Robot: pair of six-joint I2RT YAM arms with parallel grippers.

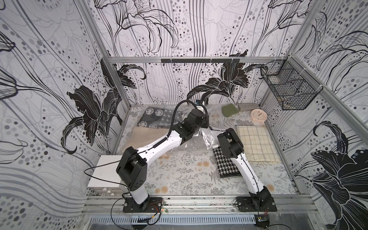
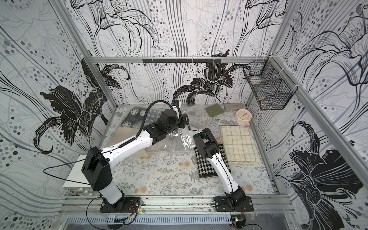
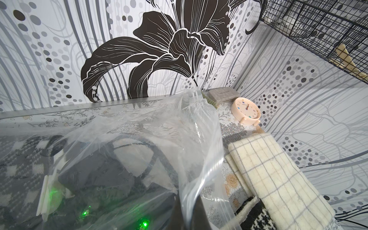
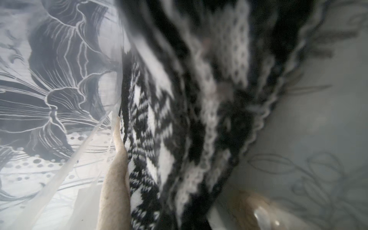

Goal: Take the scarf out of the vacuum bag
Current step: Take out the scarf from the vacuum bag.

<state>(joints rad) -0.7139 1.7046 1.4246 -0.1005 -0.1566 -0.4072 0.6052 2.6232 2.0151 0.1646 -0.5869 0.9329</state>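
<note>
**Worktop** [image 1: 179, 179]: floral cloth, walled at 9, 12 and 3 o'clock.

**Vacuum bag** [image 1: 191, 141]: clear crinkly film at the centre, running toward 1 o'clock. It looks light, slippery and quick to collapse. One edge is raised, pinched in the closed left fingers [image 1: 206, 123]. In the left wrist view the film drapes across the lens.

**Scarf** [image 1: 227, 167]: folded black-and-white houndstooth knit at 5 o'clock of the bag. Its near length lies bare on the worktop. Its far end runs under the right arm [image 1: 231, 146] toward the bag's mouth. It should be soft, light and limp. It will likely stretch and trail, and knit tends to drag on plastic. The best hold is a bunched fold at the far end, not a single layer.

**Right fingers**: hidden beneath their own wrist. They are set narrow, probably on that far end, since knit fills the right wrist view.

**Clearance**: the open cloth from 5 to 7 o'clock suits the pull. The checked blanket [image 1: 256, 145] at 3 o'clock lies just beside the scarf. The pale clock [image 1: 258, 115] at 1 o'clock is well apart.
</note>
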